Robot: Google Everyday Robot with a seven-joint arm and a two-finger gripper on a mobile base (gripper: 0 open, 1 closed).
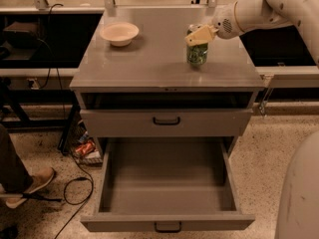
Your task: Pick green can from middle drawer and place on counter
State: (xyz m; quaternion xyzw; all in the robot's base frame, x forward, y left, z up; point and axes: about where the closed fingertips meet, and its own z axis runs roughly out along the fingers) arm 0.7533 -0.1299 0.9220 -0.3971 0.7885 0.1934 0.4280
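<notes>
The green can (pixel 197 53) is upright on the right part of the counter (pixel 154 59), at or just above the surface. My gripper (pixel 200 35) reaches in from the upper right on a white arm. Its cream fingers are closed on the can's top. The middle drawer (pixel 167 222) is pulled far out below. Its deep grey tray shows nothing inside.
A cream bowl (pixel 119 33) sits on the counter's far left. The upper drawer front (pixel 167 121) is slightly open. A person's shoe (pixel 27 185) and cables (pixel 75 188) lie on the floor at left. A white robot body (pixel 299 193) fills the lower right. Dark benches flank the cabinet.
</notes>
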